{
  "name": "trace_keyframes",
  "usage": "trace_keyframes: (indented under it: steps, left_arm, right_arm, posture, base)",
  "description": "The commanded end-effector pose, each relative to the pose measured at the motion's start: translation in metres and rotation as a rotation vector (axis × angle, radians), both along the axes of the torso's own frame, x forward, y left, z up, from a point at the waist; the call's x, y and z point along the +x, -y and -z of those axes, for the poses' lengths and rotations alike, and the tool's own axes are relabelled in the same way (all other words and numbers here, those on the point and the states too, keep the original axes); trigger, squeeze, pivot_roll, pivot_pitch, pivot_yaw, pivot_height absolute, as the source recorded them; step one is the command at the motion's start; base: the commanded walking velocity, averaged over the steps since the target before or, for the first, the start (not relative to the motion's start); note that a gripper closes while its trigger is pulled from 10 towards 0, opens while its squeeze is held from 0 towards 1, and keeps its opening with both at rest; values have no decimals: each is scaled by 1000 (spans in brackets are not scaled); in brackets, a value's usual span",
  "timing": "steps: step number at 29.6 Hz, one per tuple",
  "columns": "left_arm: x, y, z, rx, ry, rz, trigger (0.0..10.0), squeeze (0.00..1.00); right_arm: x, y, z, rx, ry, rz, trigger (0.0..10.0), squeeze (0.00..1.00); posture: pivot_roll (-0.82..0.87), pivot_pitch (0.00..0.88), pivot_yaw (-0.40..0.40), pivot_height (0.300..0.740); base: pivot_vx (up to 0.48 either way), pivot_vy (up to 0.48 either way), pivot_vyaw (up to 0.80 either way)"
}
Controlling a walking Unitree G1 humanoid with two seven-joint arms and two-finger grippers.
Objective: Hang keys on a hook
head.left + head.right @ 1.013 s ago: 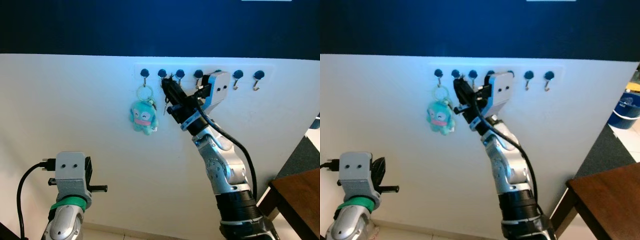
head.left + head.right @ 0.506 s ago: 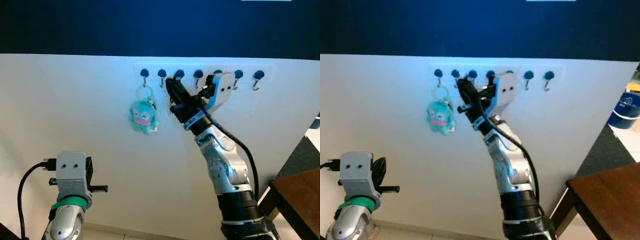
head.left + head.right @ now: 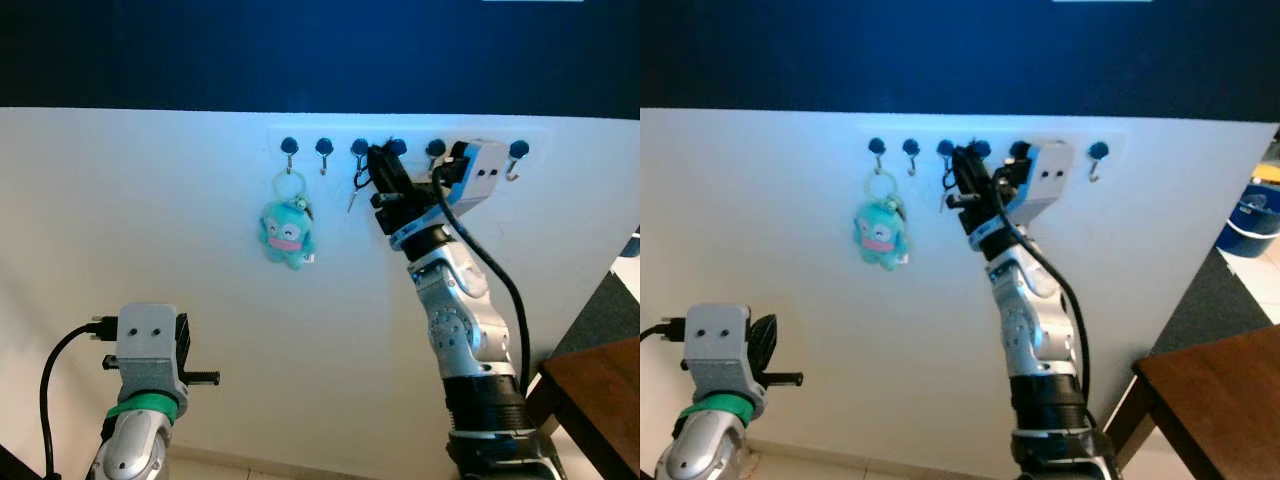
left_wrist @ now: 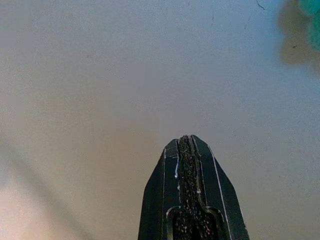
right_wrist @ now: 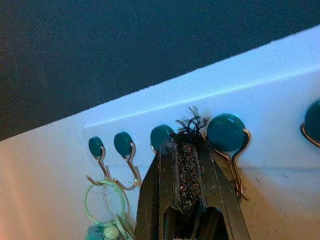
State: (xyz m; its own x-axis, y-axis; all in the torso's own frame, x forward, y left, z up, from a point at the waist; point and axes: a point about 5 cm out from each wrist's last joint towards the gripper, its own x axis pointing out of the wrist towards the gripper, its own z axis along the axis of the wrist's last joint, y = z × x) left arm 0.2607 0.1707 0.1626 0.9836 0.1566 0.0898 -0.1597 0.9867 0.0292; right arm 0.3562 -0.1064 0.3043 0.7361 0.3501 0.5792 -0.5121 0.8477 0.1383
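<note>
Keys, a thin silvery metal sliver (image 3: 352, 200), dangle just under the third hook (image 3: 359, 148) of the white hook rail (image 3: 305, 138), its long axis hanging nearly straight down with a slight slant. This sliver is too small to tell whether one key or several hang there, or whether its loop fully sits on the wire.

The matte white wall (image 3: 150, 220) carries the rail, and above the rail runs a dark navy band (image 3: 300, 50). The right silver arm reaches up to the rail. Its right gripper (image 5: 186, 145) is pressed close to the wall between the third hook and the fourth teal-capped wire hook (image 5: 226, 131). The rough-padded black fingers are clenched together, and a frayed dark tuft (image 5: 191, 120) sticks out at their tips. I cannot tell whether that tuft belongs to the keys.

From the gripper the keys lie just beside it, towards the rail's left end and a little lower. This arm is far nearer than the other, so any settling or letting go falls to it.

The left gripper (image 4: 186, 142) hangs idle well below the rail, fingers closed on nothing, facing bare wall.

A soft teal plush figure keychain (image 3: 286, 232) hangs by a pale green ring (image 3: 289, 185) from the rail's first hook (image 3: 289, 146). Each hook is a smooth round teal cap over a bent thin wire. Far below the rail's right end shows a dark wooden table corner (image 3: 600, 390).
</note>
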Motion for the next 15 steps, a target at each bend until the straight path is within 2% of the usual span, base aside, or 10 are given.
trace_keyframes:
  steps: [1,7,15]
  left_arm:
    - [-2,-3,4,1,-20,-10,10000,0]
    - [-3,-4,4,1,-21,-17,10000,0]
    - [-3,-4,3,4,-21,-17,10000,0]
  right_arm:
    - [-2,3,7,1,-20,11,10000,0]
    - [-7,1,15,-3,-40,3,10000,0]
    - [-25,-13,33,-36,-64,-60,10000,0]
  posture:
    - [-128,16,130,740]
    - [-125,22,130,740]
    - [-125,25,134,740]
  base:
    - [0,0,0]
    - [0,0,0]
    - [0,0,0]
